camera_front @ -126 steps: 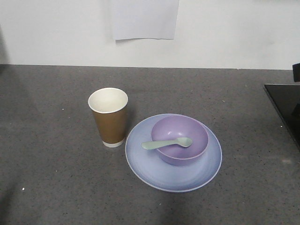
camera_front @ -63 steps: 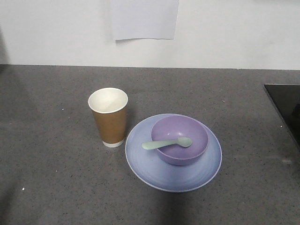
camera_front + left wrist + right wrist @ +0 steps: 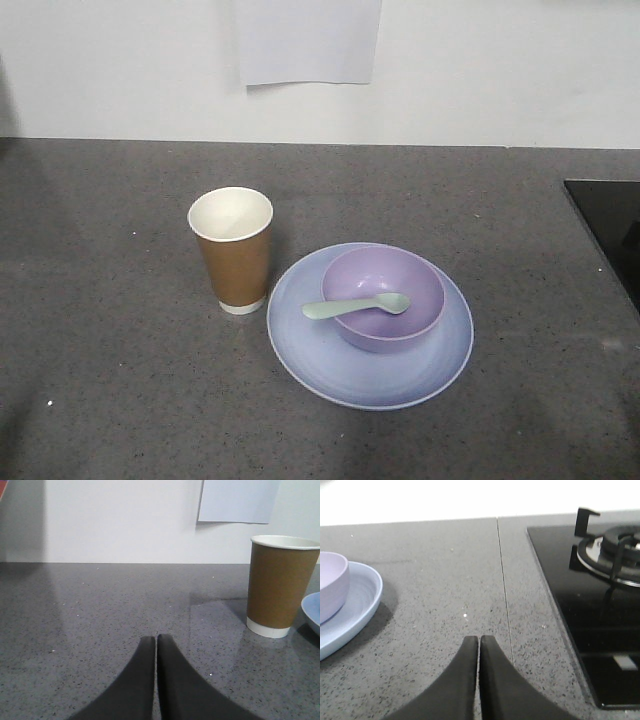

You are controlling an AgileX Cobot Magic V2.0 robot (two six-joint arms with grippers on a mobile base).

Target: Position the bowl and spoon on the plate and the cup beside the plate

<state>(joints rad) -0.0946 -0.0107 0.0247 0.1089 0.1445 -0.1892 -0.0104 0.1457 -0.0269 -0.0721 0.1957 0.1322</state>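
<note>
Standing on the grey speckled counter (image 3: 120, 380), the plate (image 3: 310, 350) carries the bowl (image 3: 385, 300), which sits a little toward the far right part of the plate, so more bare plate shows at the near left. The spoon (image 3: 355, 305) lies across the bowl: its oval scoop rests inside, and the short handle goes over the left rim and points to the left above the plate. The cup (image 3: 232, 250) stands upright just beside the plate on its left, very near to the rim, but I cannot tell if they touch. In the left wrist view the left gripper (image 3: 156, 640) has its two dark fingers pressed together with nothing between them, low over bare counter, and the cup is well apart from it on the right, with a small edge of the plate behind it. In the right wrist view the right gripper (image 3: 479, 640) is also closed tightly and holds nothing; the plate and the bowl are to its left, apart from it, and a black glass stove (image 3: 580, 610) with a gas burner (image 3: 615, 555) is on its right. A thin seam (image 3: 502, 580) runs across the counter ahead of this gripper. A white paper sheet (image 3: 308, 40) hangs on the wall behind.
</note>
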